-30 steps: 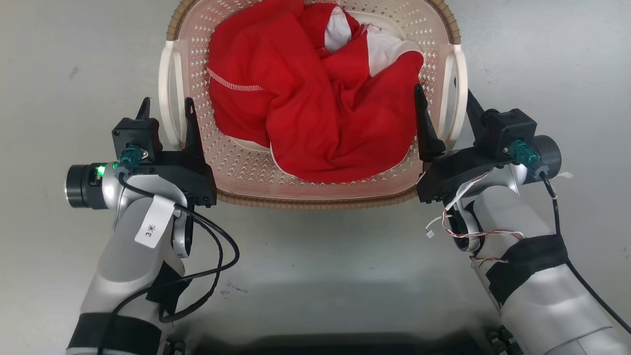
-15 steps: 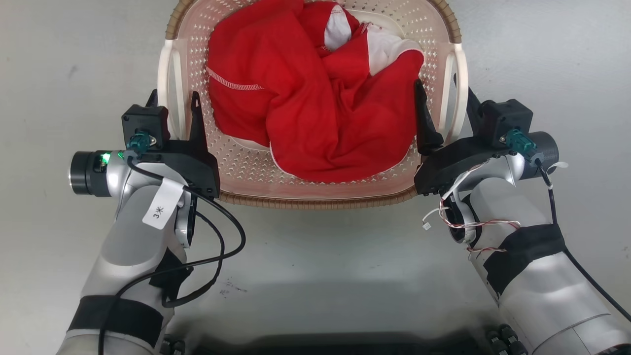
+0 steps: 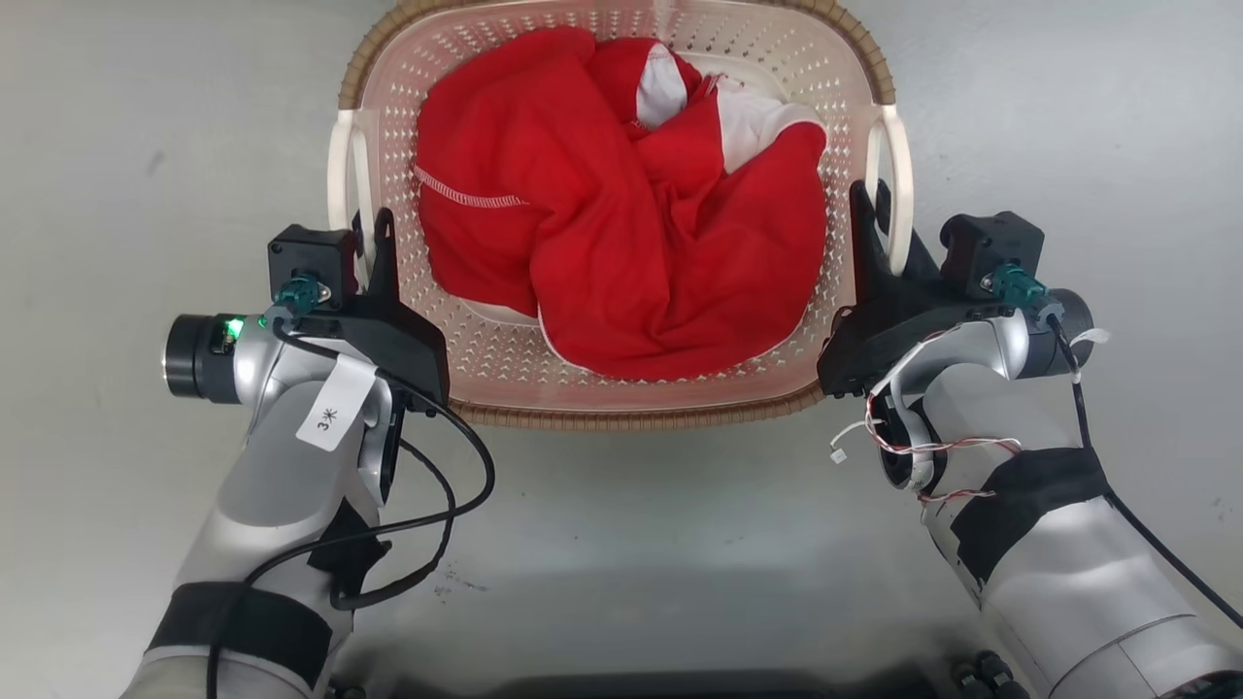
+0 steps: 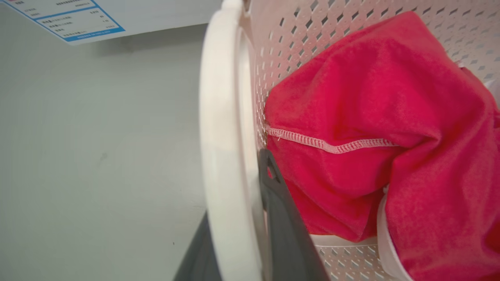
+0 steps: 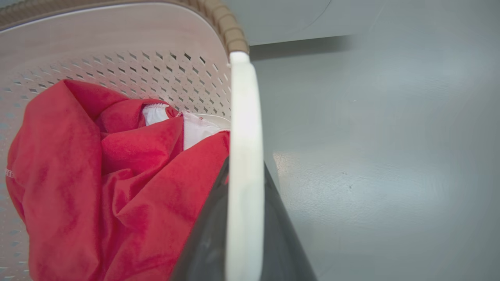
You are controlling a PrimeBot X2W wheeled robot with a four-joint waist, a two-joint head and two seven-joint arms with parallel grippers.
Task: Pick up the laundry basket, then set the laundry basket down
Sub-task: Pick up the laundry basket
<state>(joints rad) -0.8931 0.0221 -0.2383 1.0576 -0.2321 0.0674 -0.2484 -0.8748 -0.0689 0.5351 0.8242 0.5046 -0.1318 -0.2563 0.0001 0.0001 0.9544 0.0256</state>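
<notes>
The laundry basket (image 3: 505, 340) is pale pink and perforated, with a brown woven rim (image 3: 631, 419), and sits on the grey floor between my arms. A crumpled red and white cloth (image 3: 621, 243) fills it. My left gripper (image 3: 372, 228) is shut on the white left handle (image 3: 340, 184), one finger inside the basket wall and one outside. My right gripper (image 3: 871, 199) is shut on the white right handle (image 3: 898, 184) in the same way. In the left wrist view the handle (image 4: 218, 156) runs between my dark fingers (image 4: 281, 218). In the right wrist view the handle (image 5: 244, 117) splits the fingers (image 5: 207, 242).
Bare grey floor (image 3: 117, 146) lies on both sides of the basket and in front of it. A white panel with a blue-printed label stands beyond the left handle. My dark base edge (image 3: 621, 680) runs along the bottom of the head view.
Both grippers moved forward along the handles and their fingers closed from wide apart onto them. The basket now sits lower in the head view, with more of its far rim showing.
</notes>
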